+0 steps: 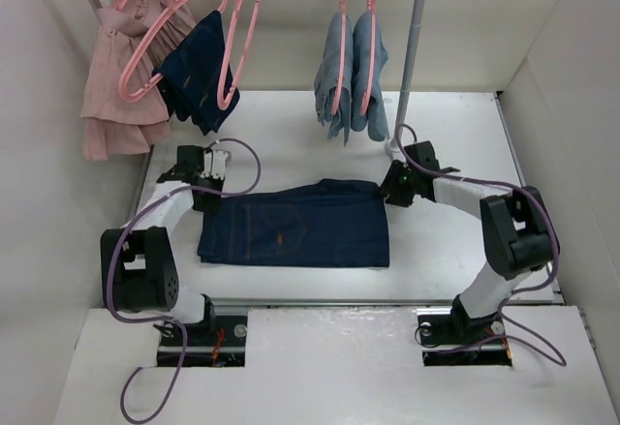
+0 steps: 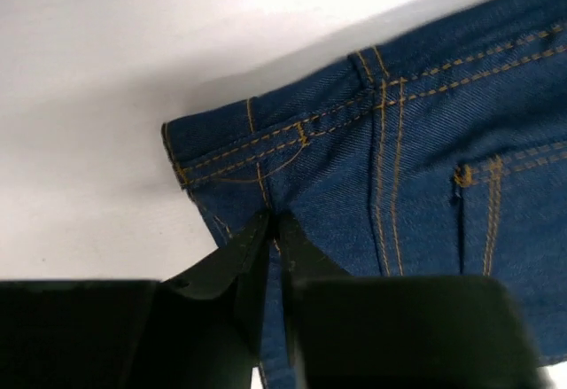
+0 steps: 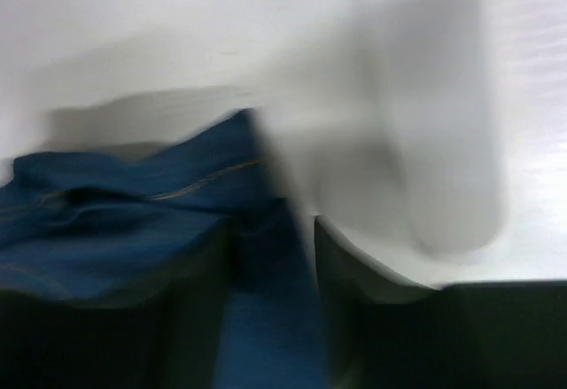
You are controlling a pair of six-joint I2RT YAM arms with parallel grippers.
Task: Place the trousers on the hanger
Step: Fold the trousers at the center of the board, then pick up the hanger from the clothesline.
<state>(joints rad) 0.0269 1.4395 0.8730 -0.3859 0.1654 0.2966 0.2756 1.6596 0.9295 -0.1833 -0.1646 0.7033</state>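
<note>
The trousers [image 1: 300, 222], dark navy jeans with orange stitching, lie folded flat on the white table [image 1: 465, 154]. My left gripper [image 1: 206, 197] sits at their left end, nearly shut just above the waistband corner [image 2: 273, 221] of the denim [image 2: 425, 141]. My right gripper [image 1: 392, 193] is at the upper right corner of the trousers. In the blurred right wrist view its fingers [image 3: 273, 229] stand apart with blue cloth [image 3: 115, 221] lying between them. A pink hanger [image 1: 247, 18] hangs on the rail at the back left, apart from both grippers.
On the same rail hang a pink garment [image 1: 121, 86], a smaller navy garment [image 1: 199, 72] and light blue-grey jeans [image 1: 351, 67] on more pink hangers. The rack's grey pole [image 1: 412, 67] stands just behind my right gripper. White walls close in both sides.
</note>
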